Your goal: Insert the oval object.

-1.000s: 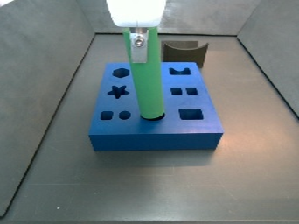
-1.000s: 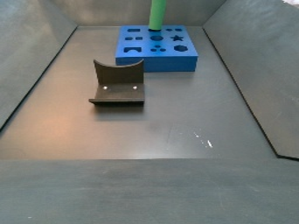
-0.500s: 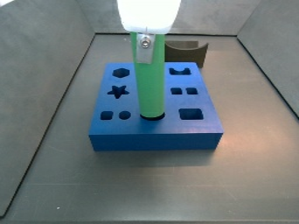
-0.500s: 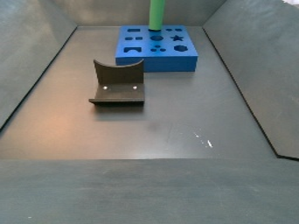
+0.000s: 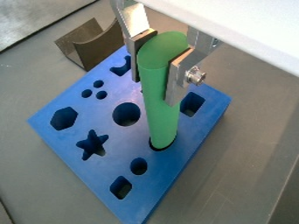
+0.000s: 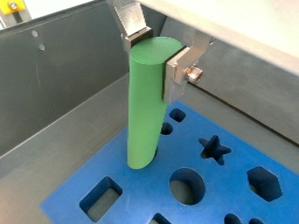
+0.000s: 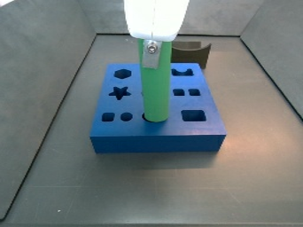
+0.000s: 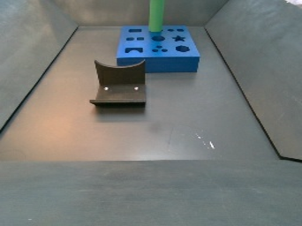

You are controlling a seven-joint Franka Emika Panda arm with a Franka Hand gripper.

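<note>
The oval object, a bright green rod (image 7: 153,89), stands upright over the blue block (image 7: 154,139). My gripper (image 7: 151,46) is shut on the rod's upper end, with the silver fingers (image 5: 184,72) pressed on two sides of it in both wrist views (image 6: 158,54). The rod's lower end (image 5: 160,142) meets the block's top at a hole in the middle of the front row and seems a little to one side, not in it. In a side view only the rod (image 8: 156,13) shows above the block (image 8: 177,62); the gripper is above the frame.
The block has several shaped holes, among them a star (image 5: 91,145), a hexagon (image 5: 65,116) and a round one (image 5: 126,112). The dark fixture (image 8: 118,85) stands on the floor apart from the block, also seen behind it (image 7: 190,51). Grey walls enclose the floor.
My gripper has come down with the green rod. The rod's lower end has come lower at the block's front middle hole. The block and fixture have not moved.
</note>
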